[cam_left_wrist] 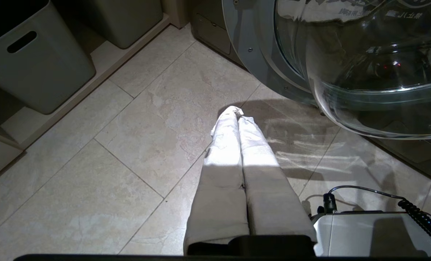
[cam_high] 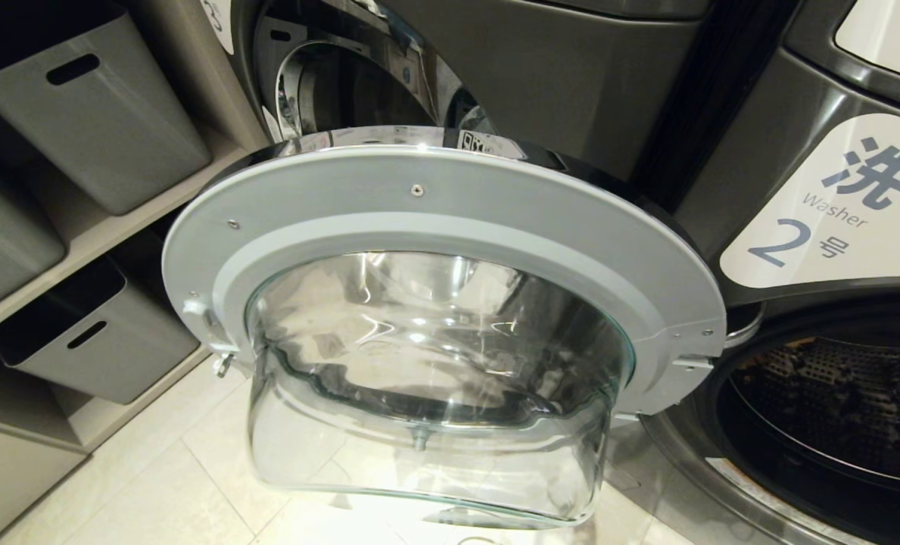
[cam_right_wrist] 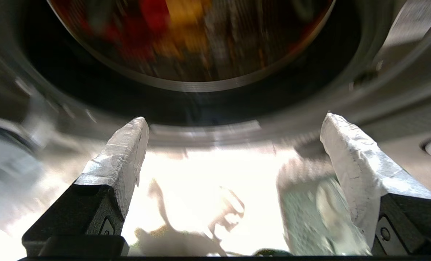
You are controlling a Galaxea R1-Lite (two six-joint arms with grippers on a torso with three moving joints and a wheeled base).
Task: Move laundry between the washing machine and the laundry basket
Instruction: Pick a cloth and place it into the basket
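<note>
I am looking down from the head view at the dark grey front-loading washing machine [cam_high: 813, 227] with the white "Washer 2" label. Its round chrome-rimmed glass door [cam_high: 442, 333] is swung fully open and fills most of the picture; the drum mouth [cam_high: 836, 409] shows at the lower right. Neither arm appears in the head view.

My right gripper [cam_right_wrist: 233, 145] has its white-wrapped fingers [cam_right_wrist: 124, 152] spread wide with nothing between them. It faces the drum opening from just outside the rim, above the bright floor. Inside the drum I can make out the laundry [cam_right_wrist: 157, 25], soft cloth in bright red and mustard yellow, blurred but clearly in the machine. A patch of something green with holes [cam_right_wrist: 309, 214] sits low beside one finger; I judge it may be the green plastic basket, but I cannot tell for sure.

My left gripper [cam_left_wrist: 237, 112] is parked, fingers pressed together and empty, pointing at the beige tiled floor [cam_left_wrist: 92, 181] near the open door. Plain grey plastic bins with slot handles [cam_high: 94, 106] stand on the shelving to the left.

As I read it, the door is open and the reach is set up, but no garment is in hand. All the cloth I can see is in the drum, so the grasping and carrying are still to do.
</note>
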